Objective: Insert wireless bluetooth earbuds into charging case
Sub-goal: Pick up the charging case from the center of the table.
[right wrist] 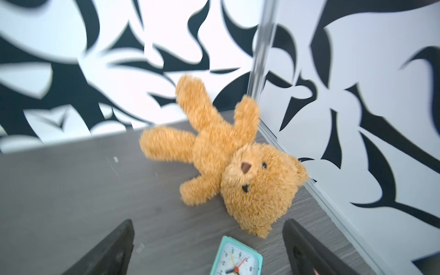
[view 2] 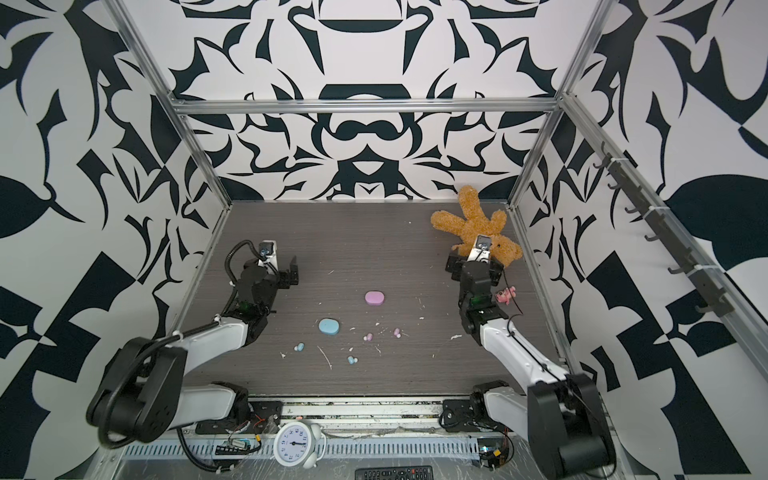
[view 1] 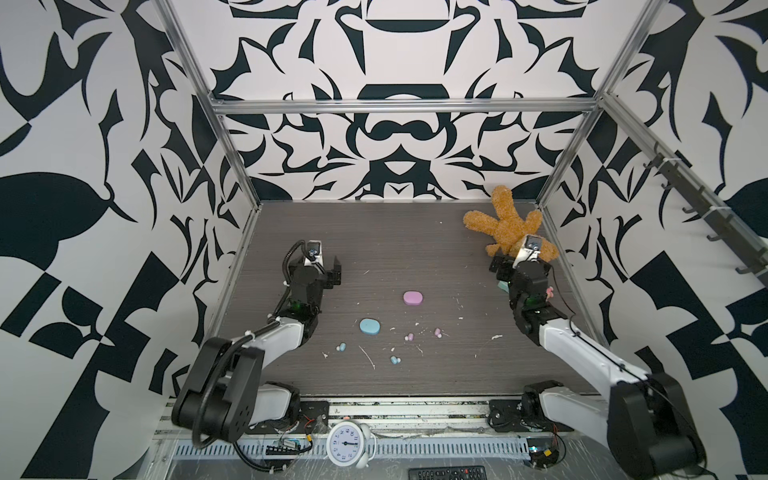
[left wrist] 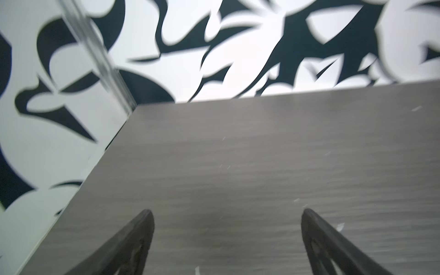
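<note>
At the near edge of the cell, before the arm bases, a round white twin-bell alarm clock (view 1: 348,444) lies by a black remote control (view 1: 446,473). Beyond them, on the grey wood-grain tabletop (view 1: 415,249), the wireless bluetooth earbuds lie loose among white scraps, all outside the cases: the first pale blue bud (view 1: 341,346) and the second pale blue bud (view 1: 395,360) are nearest, and the first pale pink bud (view 1: 409,336) and the second pale pink bud (view 1: 437,332) sit slightly farther back. Just behind these rests the pale blue oval charging case (view 1: 369,326), and farther still, towards the middle, the pale pink oval charging case (view 1: 413,298); both look shut. Well apart from all of this, the left gripper (left wrist: 227,212) hangs over bare tabletop at the left side with its jaws spread wide and nothing between them. The right gripper (right wrist: 209,221), equally spread and empty, hangs at the right side above a small square teal clock (right wrist: 235,259), with a tiny pink toy figure (view 2: 505,295) beside its arm. Just beyond it, a fuzzy golden-brown teddy bear (right wrist: 226,152) sprawls in the far right corner against the side wall.
</note>
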